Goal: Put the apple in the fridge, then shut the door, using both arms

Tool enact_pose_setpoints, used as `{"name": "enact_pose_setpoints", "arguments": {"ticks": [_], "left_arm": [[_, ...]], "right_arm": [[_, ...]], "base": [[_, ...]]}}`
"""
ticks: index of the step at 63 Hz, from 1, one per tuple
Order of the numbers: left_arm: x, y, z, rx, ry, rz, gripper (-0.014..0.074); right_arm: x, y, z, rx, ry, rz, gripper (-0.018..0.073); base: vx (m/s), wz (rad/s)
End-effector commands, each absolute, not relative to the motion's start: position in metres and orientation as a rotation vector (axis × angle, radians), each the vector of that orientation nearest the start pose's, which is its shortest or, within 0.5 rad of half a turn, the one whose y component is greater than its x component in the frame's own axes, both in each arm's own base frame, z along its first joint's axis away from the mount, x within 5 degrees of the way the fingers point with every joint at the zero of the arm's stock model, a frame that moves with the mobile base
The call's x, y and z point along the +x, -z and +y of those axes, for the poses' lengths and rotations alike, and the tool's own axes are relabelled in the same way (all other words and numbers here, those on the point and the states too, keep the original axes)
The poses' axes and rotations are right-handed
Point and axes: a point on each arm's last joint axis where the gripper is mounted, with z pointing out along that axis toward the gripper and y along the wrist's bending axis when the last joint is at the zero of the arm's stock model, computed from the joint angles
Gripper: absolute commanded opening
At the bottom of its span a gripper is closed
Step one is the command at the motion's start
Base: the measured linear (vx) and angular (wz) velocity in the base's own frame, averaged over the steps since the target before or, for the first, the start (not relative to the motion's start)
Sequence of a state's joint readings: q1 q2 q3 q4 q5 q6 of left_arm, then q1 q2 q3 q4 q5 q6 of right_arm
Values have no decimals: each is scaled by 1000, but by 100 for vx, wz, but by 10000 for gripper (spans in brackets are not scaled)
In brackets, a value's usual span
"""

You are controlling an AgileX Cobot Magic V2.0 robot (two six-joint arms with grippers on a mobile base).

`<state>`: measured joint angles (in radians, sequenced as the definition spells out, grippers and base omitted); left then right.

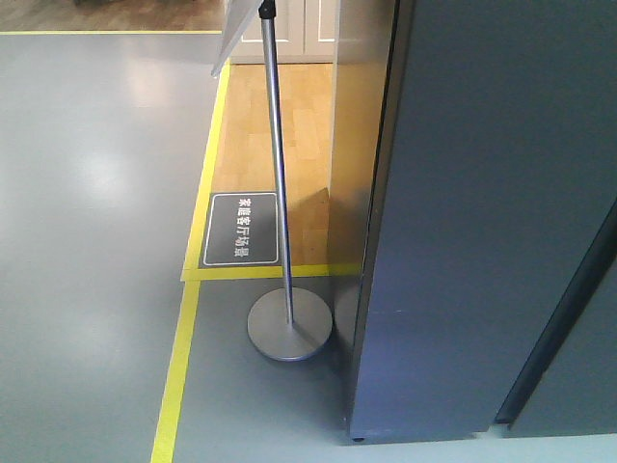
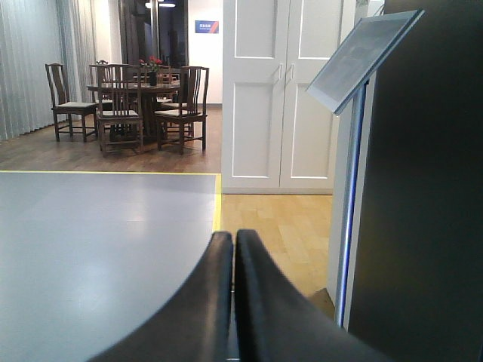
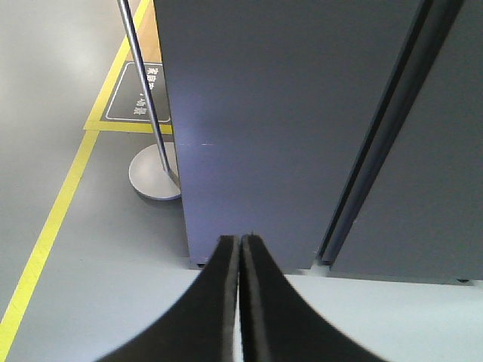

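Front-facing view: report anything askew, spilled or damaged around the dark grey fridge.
Nothing stands out. The dark blue-grey fridge door shows no dents, the grey floor is dry, and the silver sign stand is upright beside it. Both grippers, left and right, are shut and empty.

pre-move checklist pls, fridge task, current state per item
1. Left gripper empty: ok, fingers together, nothing between them.
2. Right gripper empty: ok, fingers together.
3. Apple located: not ok, in no view.
4. Door state: appears shut in the right wrist view; only dark outer panels show, no white interior.
5. Sign stand clearance: cannot tell, its base sits close beside the fridge corner.
6. Door handle located: cannot tell.
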<state>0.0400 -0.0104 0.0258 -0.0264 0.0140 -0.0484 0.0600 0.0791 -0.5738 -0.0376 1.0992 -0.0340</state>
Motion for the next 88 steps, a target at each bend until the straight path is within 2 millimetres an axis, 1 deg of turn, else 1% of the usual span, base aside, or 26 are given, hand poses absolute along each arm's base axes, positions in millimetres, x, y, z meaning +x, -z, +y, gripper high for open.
{"name": "enact_pose_setpoints", "arguments": {"ticks": [1,43,47,50,55,64,69,80,88], "left_arm": [[56,-204,2,-93,40,1448,-6],[56,-203,2,-93,41,1449,-6],[56,-203,2,-93,41,1449,-6],[56,-203,2,-93,41,1449,-6],[56,-203,2,-93,41,1449,-6],[56,-203,2,-93,41,1449,-6],[56,-203,2,-93,41,1449,-6],[56,-203,2,-93,41,1449,-6],[56,-203,2,-93,41,1450,-6]], "right_arm": [[1,-306,-3,-100,34,2015,4],[2,-305,-3,-105,44,2020,4],[6,-306,-3,-104,44,1974,4],[13,-305,-1,-101,24,1907,4],[26,-298,1,-95,-4,1810,4],[45,-274,3,-81,-24,1662,4],[49,-260,3,-72,-16,1599,4],[50,-229,0,-23,27,1439,4],[55,-209,0,-16,25,1424,4]], "base": [[0,0],[0,0],[0,0],[0,0],[0,0],[0,0],[0,0],[0,0],[0,0]]}}
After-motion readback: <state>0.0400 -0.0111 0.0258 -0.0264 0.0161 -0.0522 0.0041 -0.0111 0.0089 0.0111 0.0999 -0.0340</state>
